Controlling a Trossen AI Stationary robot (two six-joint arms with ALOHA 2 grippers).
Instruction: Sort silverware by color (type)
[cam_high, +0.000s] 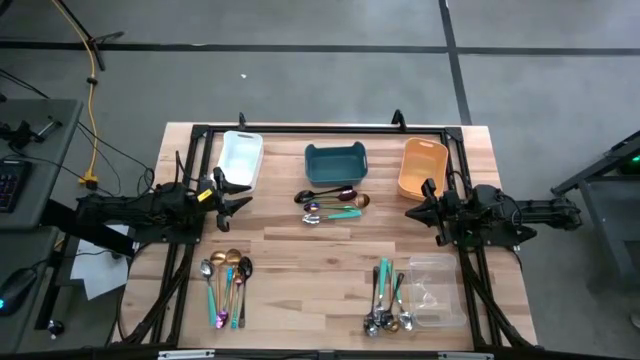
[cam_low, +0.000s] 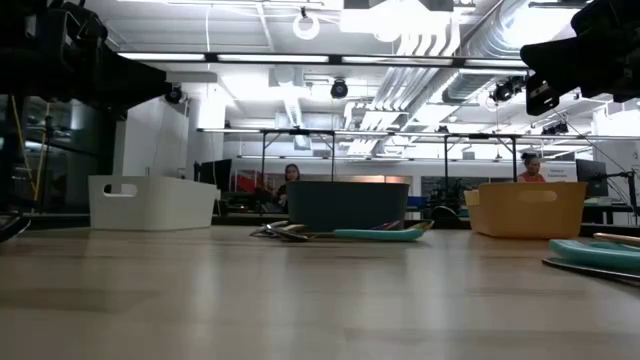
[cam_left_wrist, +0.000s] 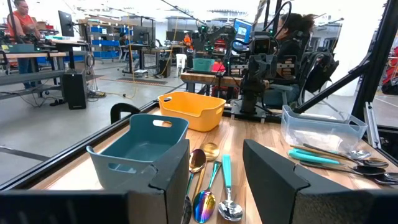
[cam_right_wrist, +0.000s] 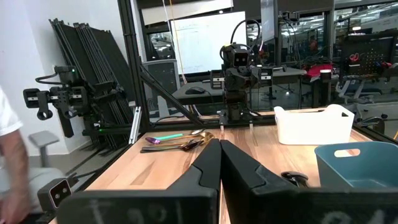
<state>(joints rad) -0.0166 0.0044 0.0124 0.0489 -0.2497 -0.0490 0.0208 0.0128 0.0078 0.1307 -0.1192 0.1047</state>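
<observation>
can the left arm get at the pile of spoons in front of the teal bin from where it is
Probably yes. The left gripper hangs open beside the white bin, and only bare table lies between it and the spoon pile by the teal bin.

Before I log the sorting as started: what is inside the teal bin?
Nothing shows inside the teal bin from above; the left wrist view shows bare walls, though its near wall hides part of the floor. The nearest silverware lies on the table in front of it.
</observation>
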